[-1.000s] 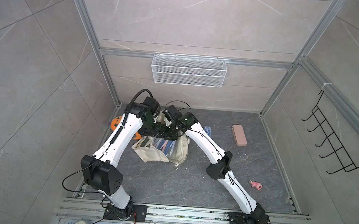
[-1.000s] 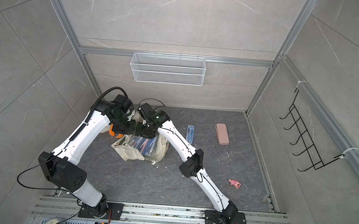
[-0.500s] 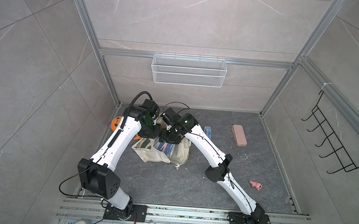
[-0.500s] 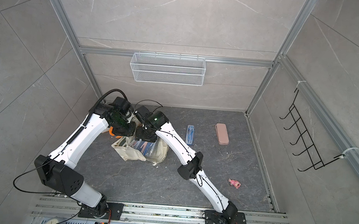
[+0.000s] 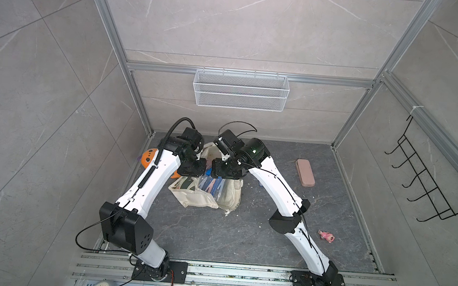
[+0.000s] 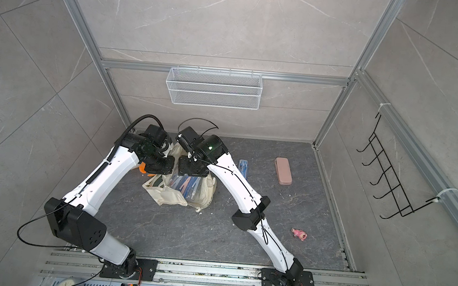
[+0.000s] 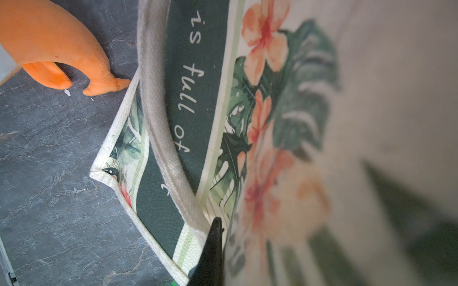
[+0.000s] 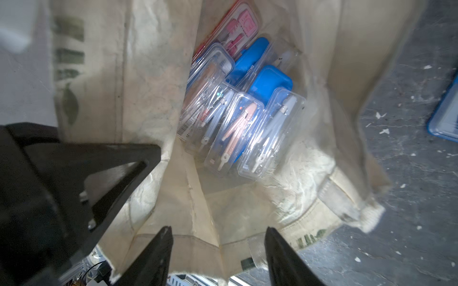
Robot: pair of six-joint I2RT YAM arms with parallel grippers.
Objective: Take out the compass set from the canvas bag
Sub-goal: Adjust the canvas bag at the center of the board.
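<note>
We see the canvas bag [image 5: 198,198] lying on the dark counter [image 5: 214,237], its mouth open. Our left claw [image 7: 219,232] is pressed together, pinching the bag's rim beside a handle [image 7: 158,111]. Our right claw [image 8: 218,237] hangs over the bag's mouth, its fingers [image 8: 158,252] spread and holding nothing. Inside the bag lie several clear cases [image 8: 270,133]; a compass set [image 8: 238,128] with a pink compass is among them. An orange plush toy [image 7: 49,44] sits just beside the bag's corner.

Both top views are evenly lit and sharp, with soft shadows. The canvas bag [image 7: 359,111] is blurred near the left wrist lens. The right wrist view is slightly smeared.
</note>
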